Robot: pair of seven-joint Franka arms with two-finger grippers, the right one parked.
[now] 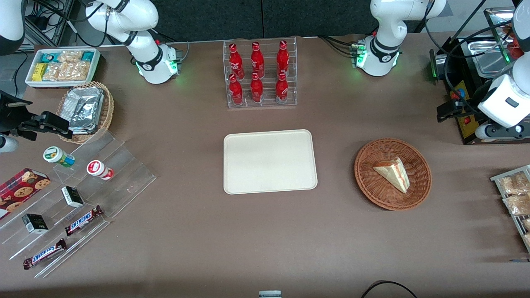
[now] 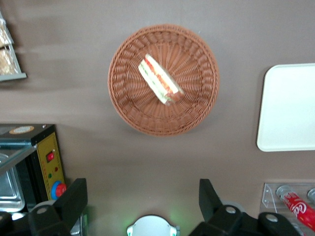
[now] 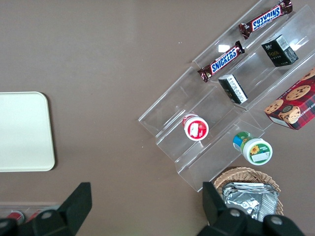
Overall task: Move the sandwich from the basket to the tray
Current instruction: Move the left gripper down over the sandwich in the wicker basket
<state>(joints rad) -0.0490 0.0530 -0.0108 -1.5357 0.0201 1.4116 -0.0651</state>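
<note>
The brown table (image 1: 265,248) carries everything. Largest on it is the clear stepped display (image 1: 124,182) at the parked arm's end. It holds two Snickers bars (image 1: 84,220), two small dark boxes (image 1: 72,196), two round-lidded tubs (image 1: 59,156) and one cookie box (image 1: 20,188).

Next in size is the cream tray (image 1: 270,161), flat at mid-table, with its low rim and rounded corners all in view. Farther from the front camera than the tray stands a clear bottle rack (image 1: 260,101) with six red bottles (image 1: 256,60) in two rows of three.

The reddish-brown wicker basket (image 1: 372,192) sits beside the tray, toward the working arm's end, well apart from it. Only bare table shows between the two rims.

A black appliance (image 1: 466,89) with a yellow panel stands toward the working arm's end, farther from the camera than the basket. A rack of snack bags (image 1: 515,198) lies at the table edge there.

At the parked arm's end are a white bin of snack packets (image 1: 62,66) and a smaller tan basket (image 1: 108,109) of foil packets.

One sandwich (image 1: 395,173) lies in the reddish-brown basket, near its middle, with its red and pale cut edge showing.

The gripper (image 2: 141,199) hangs high above the table, between the basket and the arm's base. It is released, its two fingers (image 2: 74,199) spread wide and touching nothing.
</note>
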